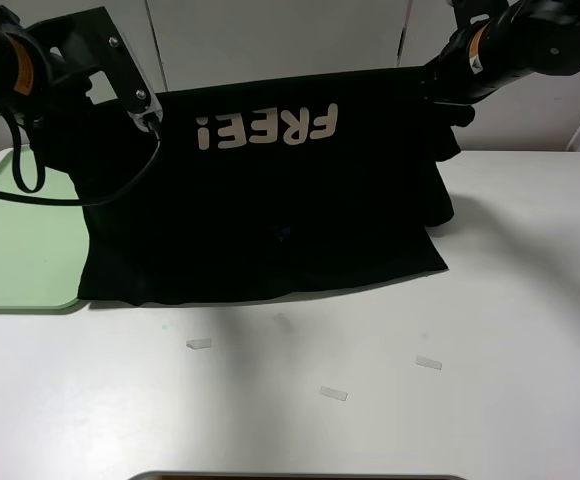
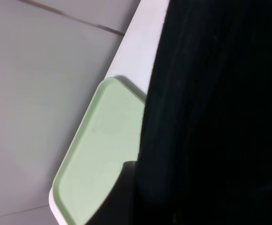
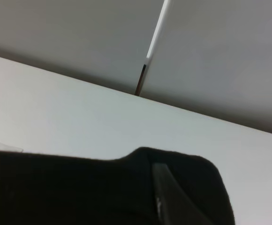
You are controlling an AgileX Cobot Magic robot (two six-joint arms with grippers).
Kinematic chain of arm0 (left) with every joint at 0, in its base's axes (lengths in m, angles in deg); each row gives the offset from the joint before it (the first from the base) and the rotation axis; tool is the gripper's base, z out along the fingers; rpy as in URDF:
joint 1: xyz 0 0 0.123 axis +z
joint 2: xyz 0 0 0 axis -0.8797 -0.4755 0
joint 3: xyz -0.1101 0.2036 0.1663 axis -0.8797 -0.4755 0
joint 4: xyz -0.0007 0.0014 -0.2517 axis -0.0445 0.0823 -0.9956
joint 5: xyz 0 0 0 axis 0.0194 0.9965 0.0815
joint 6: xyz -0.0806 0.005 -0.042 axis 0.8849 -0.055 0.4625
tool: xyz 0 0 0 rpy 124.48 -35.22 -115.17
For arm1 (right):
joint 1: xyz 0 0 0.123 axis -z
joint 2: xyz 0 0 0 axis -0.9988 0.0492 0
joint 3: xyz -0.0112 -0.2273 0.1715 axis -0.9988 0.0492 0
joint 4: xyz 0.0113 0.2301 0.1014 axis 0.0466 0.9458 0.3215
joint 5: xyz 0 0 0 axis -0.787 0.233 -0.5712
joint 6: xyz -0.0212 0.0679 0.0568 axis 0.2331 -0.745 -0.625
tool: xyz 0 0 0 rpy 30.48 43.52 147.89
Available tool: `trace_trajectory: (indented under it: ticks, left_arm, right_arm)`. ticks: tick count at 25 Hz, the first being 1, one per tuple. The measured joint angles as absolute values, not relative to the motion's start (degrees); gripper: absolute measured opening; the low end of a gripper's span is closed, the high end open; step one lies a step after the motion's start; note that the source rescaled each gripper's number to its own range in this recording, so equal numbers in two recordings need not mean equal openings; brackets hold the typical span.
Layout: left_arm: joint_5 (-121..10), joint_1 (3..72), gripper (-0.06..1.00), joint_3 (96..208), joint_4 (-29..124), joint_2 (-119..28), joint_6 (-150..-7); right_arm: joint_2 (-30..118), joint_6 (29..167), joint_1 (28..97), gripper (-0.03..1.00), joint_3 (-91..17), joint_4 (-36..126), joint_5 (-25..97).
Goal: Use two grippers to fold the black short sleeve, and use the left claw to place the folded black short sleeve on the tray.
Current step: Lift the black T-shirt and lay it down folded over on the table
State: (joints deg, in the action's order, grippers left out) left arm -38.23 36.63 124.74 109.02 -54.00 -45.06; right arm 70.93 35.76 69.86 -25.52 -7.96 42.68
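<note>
I see the black T-shirt [image 1: 270,220] held up by its top edge between the two arms, stretched fairly flat and facing the high camera. The pale letters [image 1: 267,128] reading "FREE!" run upside down just under that raised edge. The lower part of the shirt lies on the white table [image 1: 490,400], its hem bunched in a slightly uneven line.

The left gripper [image 1: 153,122] is at the shirt's upper corner on the left of the high view, below the white-edged block on my arm with the orange band. Its jaws are closed tight on the cloth. In the left wrist view, black fabric fills most of the picture, and one dark finger [image 2: 119,197] shows at its edge.

The right gripper [image 1: 442,88] is at the opposite upper corner, also clamped on the shirt. There the fabric gathers and hangs in folds down the side to the table. In the right wrist view, a finger [image 3: 166,197] is pressed into a rounded fold of black cloth, with the table beyond.

The pale green tray [image 1: 20,250] lies flat on the table at the left of the high view. The shirt's lower left part overlaps its near right edge, and the rest of the tray surface is bare. A loose black cable [image 1: 30,190] from the left arm loops across the tray's far end.

Three small paper scraps [image 1: 199,344] lie on the table in front of the shirt, well apart from each other and not touching the hem.
</note>
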Motion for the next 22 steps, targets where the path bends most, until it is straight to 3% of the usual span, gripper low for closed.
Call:
trace_trajectory:
  ticks: [5,11,14,22]
  left_arm:
    - [-38.82,36.63,0.00,124.74,109.02,-54.00,-45.06]
    - [-38.47,36.74,0.00,124.74,109.02,-54.00,-46.34]
    - [-37.53,36.86,0.00,124.74,109.06,-54.00,-47.07]
    - [-35.87,36.92,0.00,124.72,109.06,-54.00,-47.40]
  right_arm:
    - [71.05,39.69,69.86,0.00,-25.54,-5.37,44.84]
    - [71.05,71.82,67.36,0.00,-25.73,-4.13,52.72]
    - [71.05,81.51,65.73,0.00,-25.73,-0.99,55.04]
    - [71.05,84.48,63.78,0.00,-25.73,1.04,55.66]
